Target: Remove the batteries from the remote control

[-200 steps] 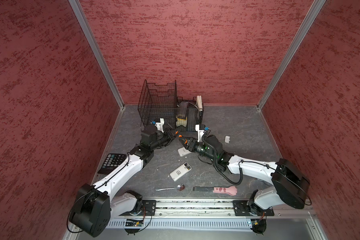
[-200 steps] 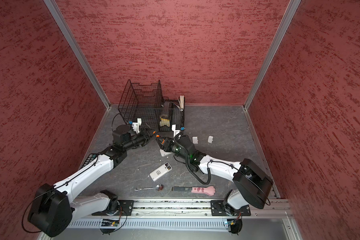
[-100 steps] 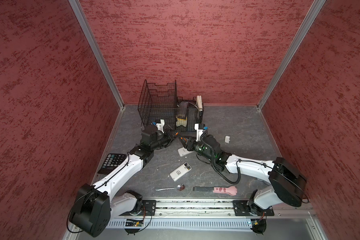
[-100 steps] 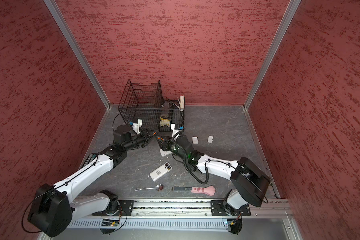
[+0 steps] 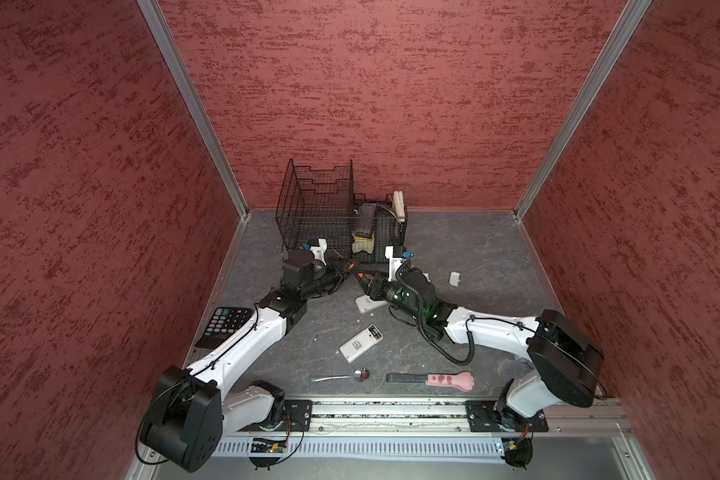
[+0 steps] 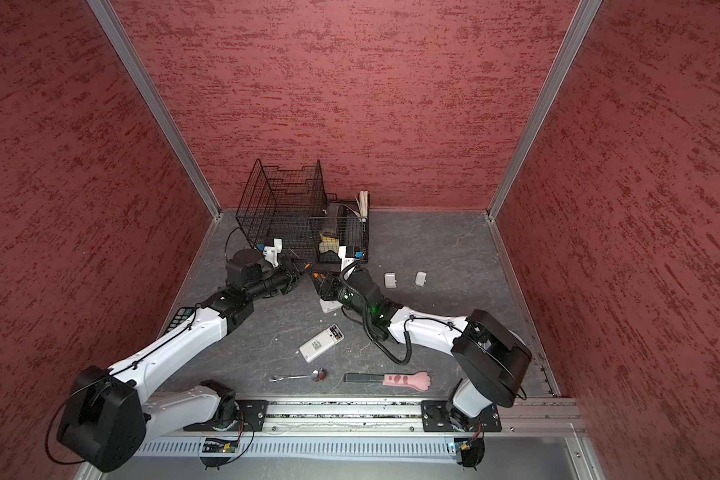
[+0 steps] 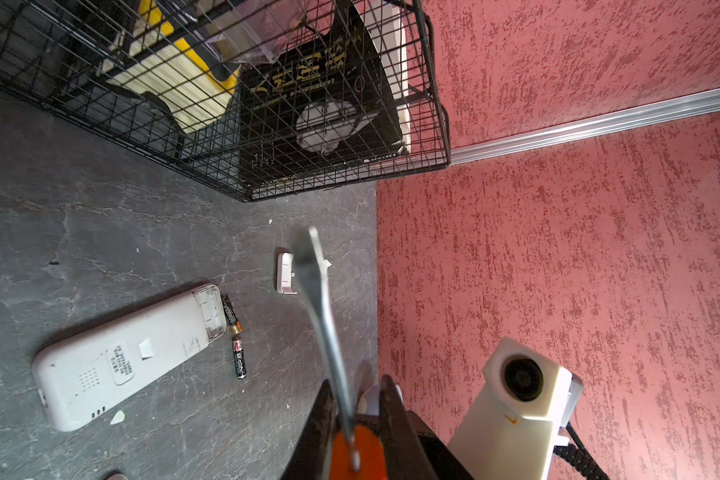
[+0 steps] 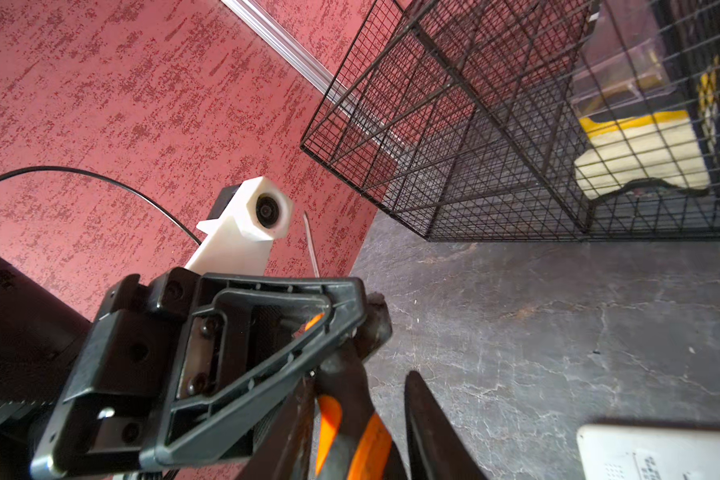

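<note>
**Front edge.** A spoon [image 5: 341,377] and a pink paw-shaped tool [image 5: 449,380] lie near the rail.

**Behind them.** A white remote [image 5: 360,344] lies face down, its bay end away from the robot. A second remote [image 5: 366,304] shows partly under the right arm.

**Mid-floor.** The arms meet tip to tip.
- **Left gripper** [image 7: 358,386]: the fingers are clamped on the screwdriver [image 7: 321,299], with the blade projecting ahead.
- **Right gripper** [image 8: 358,386]: the fingers stand either side of the orange-and-black handle. A sliver of floor shows beside one finger, so a firm grip cannot be told.

**Batteries.** Only the left wrist view resolves them.
- One battery [image 7: 229,308] touches the open bay end of a face-down remote [image 7: 121,353].
- Another battery [image 7: 239,358] lies just beside it.
- Which top-view remote this is cannot be told.

**Past the arms.** A top view shows one battery cover [image 5: 454,278]. A top view shows that cover [image 6: 420,278] and a second cover [image 6: 390,280] nearer the arm.

**Farthest.** The wire basket [image 5: 308,216] stands at the back wall. Its black book [image 7: 308,95] is plain only from the left wrist.
</note>
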You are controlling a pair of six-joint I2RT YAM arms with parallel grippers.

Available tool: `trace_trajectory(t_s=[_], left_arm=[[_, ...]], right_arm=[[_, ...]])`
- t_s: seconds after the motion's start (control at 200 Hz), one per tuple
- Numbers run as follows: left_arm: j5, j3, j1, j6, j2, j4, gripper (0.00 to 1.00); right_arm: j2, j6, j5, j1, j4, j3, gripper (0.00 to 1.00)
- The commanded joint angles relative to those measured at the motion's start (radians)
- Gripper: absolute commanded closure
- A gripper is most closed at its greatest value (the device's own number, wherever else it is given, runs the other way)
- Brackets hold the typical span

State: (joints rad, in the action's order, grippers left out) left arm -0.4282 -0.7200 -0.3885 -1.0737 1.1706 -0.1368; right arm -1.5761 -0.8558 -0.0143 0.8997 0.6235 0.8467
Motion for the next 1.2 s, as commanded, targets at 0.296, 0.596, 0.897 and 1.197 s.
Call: trace_trajectory(t_s=[0.296, 0.596, 0.897, 1.197], left_arm=[[-0.029, -0.02, -0.039, -0.012, 0.01, -0.036, 1.0], [-0.022, -0.015, -0.036, -0.006, 0.004, -0.027, 1.0], [-0.03, -0.02, 0.03, 0.055, -0.025, 0.012, 0.7], [-0.075, 0.0, 0.112, 0.17, -0.109, 0.164, 0.43]], right_arm=[[-0.035, 0.0, -0.004, 0.009, 0.05, 0.055, 0.8], [-0.012, -0.003, -0.016, 0.008, 0.041, 0.025, 1.0], [0.094, -0.015, -0.014, 0.006, -0.076, -0.032, 1.0], [0.363, -0.004, 0.036, 0.002, -0.517, -0.07, 1.0]])
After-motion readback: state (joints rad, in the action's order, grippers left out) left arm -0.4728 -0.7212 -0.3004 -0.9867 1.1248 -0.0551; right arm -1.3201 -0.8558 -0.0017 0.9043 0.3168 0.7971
